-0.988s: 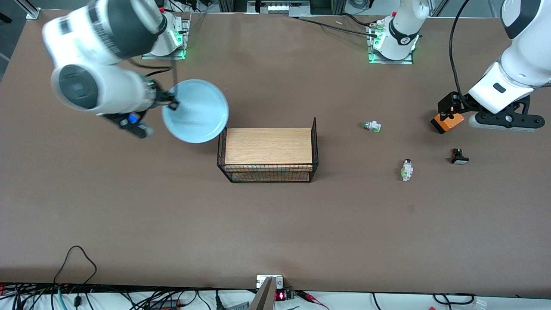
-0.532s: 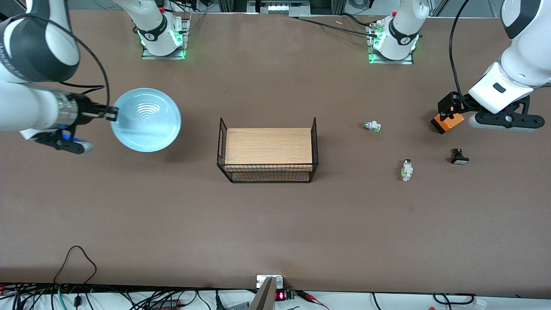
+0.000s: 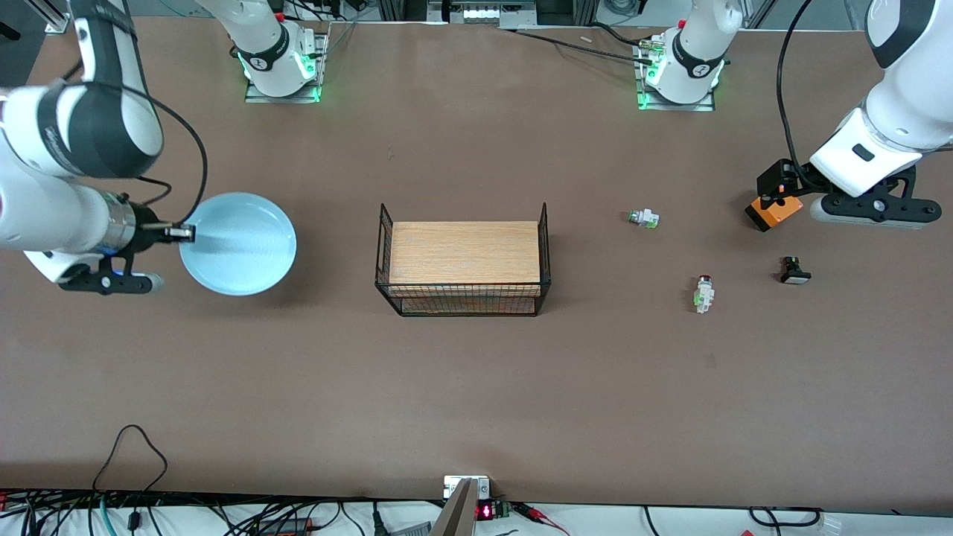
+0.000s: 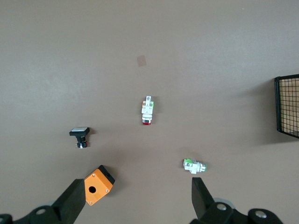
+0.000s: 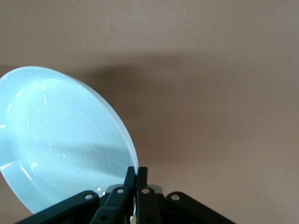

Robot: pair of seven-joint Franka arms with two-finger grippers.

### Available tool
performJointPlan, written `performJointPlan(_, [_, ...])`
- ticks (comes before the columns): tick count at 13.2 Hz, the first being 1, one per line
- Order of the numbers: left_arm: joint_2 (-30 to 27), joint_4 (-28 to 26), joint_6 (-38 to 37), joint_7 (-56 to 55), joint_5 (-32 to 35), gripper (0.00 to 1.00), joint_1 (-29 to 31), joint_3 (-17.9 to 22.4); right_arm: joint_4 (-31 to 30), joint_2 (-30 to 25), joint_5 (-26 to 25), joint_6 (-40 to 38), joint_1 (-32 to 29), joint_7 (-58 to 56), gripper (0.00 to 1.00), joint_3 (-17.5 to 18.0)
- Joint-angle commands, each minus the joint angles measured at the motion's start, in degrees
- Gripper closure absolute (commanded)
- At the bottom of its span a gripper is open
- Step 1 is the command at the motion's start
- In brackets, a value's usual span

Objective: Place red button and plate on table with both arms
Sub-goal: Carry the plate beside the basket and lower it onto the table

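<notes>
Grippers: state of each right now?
Left gripper: open, empty, over the orange box.
Right gripper: shut on the plate rim.

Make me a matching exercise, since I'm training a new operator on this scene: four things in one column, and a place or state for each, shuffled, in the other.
Things:
1. plate
2. red button
3. left gripper
4. wire rack

Places or states:
A. open, above the orange box
B. lying on the table toward the left arm's end
D. gripped by its rim in the right gripper
C. standing at the middle of the table

Pairs: 1-D, 2-B, 3-A, 4-C
</notes>
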Motion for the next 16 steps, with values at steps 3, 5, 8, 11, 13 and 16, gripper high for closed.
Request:
performJointPlan(3, [0.81,1.74,-0.88,-0.43,-0.86,0.00,-0.31,0.27,-18.09,-2.28,-0.74,23.79,-4.63,-8.14,1.00,0.38])
performJointPlan(5, [0.81,1.65,-0.88,-0.43,-0.86,0.00,-0.31,0.28,-22.93,-1.85,-0.48,32.23,-5.69,-10.52,1.00,0.38])
performJointPlan(8, [0.81,1.65,-0.88,-0.34,-0.86,0.00,-0.31,0.28,-29.36,0.69,-0.48,44.80,-7.18,-12.27,1.00,0.47])
performJointPlan(11, [0.81,1.65,-0.88,-0.34,-0.86,0.00,-0.31,0.28,-29.90,4.65,-0.39,50.45,-8.59,-14.66,1.00,0.47])
performJointPlan(13, [0.81,1.74,-0.88,-0.34,-0.86,0.00,-0.31,0.28,-29.90,6.23,-0.48,52.74,-8.59,-14.66,1.00,0.47])
performJointPlan(16, [0.81,1.65,-0.88,-0.25,-0.86,0.00,-0.31,0.28,-29.81,8.43,-0.48,55.73,-8.51,-14.75,1.00,0.55])
